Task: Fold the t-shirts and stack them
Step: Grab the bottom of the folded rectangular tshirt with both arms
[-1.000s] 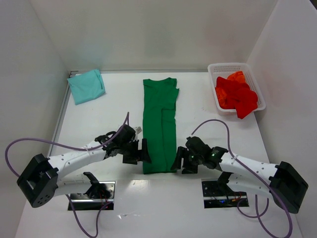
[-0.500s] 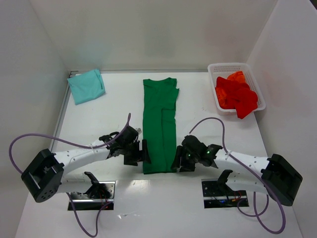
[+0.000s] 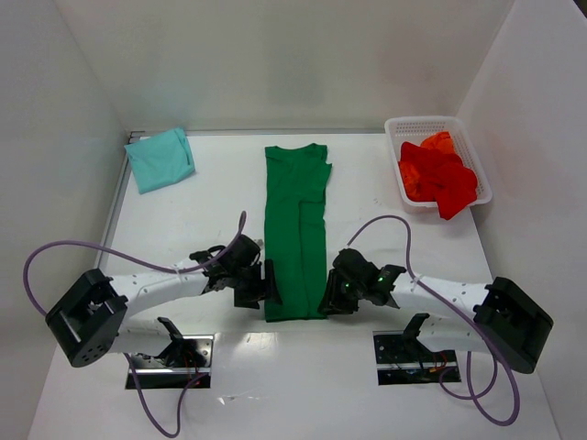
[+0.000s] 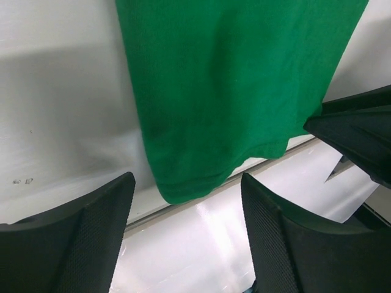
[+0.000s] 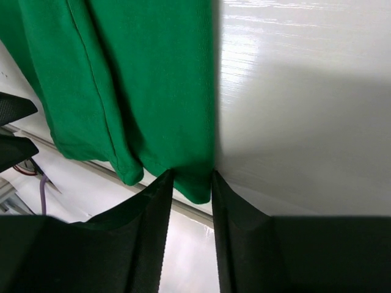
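Looking from above, I see the dark green t-shirt (image 3: pixel 295 229) lying as a long narrow strip in the middle of the desk (image 3: pixel 202 220), with the collar at the far end. My left gripper (image 3: pixel 266 284) and my right gripper (image 3: pixel 328 295) stand at the two near corners of it, one on each side. I judge this is because the next fold must carry the near hem toward the collar. The pale teal t-shirt (image 3: pixel 160 158) lies folded at the far left, and the red t-shirts (image 3: pixel 437 174) wait in the basket (image 3: pixel 426 122) at the far right.

My left wrist camera shows the fingers (image 4: pixel 91 226) wide apart, the near left corner of the shirt between them and not pinched.

My right wrist camera shows the fingers (image 5: pixel 153 220) narrow, with the near right corner of the green cloth in the gap. Whether they already press it, I cannot tell. I think both corners must be held before lifting, otherwise the hem will go up crooked.
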Motion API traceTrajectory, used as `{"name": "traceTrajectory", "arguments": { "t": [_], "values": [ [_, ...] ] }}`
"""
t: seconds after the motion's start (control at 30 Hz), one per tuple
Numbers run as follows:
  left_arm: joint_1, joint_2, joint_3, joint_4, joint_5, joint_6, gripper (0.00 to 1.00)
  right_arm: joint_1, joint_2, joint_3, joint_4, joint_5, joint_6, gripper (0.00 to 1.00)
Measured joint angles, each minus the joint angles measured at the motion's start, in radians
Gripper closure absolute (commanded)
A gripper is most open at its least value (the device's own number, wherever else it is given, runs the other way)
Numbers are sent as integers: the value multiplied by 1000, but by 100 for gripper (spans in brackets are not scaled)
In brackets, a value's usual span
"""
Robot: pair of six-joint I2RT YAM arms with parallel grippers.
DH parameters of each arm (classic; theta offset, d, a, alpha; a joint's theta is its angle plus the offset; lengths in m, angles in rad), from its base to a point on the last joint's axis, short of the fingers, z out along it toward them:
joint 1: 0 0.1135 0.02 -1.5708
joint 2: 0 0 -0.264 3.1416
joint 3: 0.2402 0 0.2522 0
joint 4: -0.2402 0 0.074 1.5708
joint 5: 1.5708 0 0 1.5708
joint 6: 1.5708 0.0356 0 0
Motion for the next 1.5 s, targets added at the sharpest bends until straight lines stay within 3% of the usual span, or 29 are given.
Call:
{"name": "traceTrajectory", "arguments": {
  "t": [0.37,0.63,0.73,0.83,0.9,0.97,1.03,1.2,1.5],
  "values": [
    [-39,-1,-55,26,-8,-105,29,0,10,0,11,-1,-4,77],
    [-55,23,-55,51,-13,-156,42,0,10,0,25,-4,-7,86],
    [-56,32,-55,52,-21,-168,54,0,11,0,34,-4,-7,88],
    [-56,39,-56,52,-28,-180,66,0,13,0,41,-4,-8,95],
    [-56,41,-56,51,-32,-179,76,0,17,0,44,-5,-11,97],
    [-56,42,-56,50,-36,-179,94,0,20,0,45,-5,-11,100],
    [-56,42,-56,46,-39,-177,99,0,20,0,44,-4,-11,100],
    [-56,40,-28,-8,-62,-172,100,0,4,2,32,2,-11,100],
    [-52,27,158,-104,-114,-74,100,-3,-18,124,-30,56,-29,100]
  ]
}}
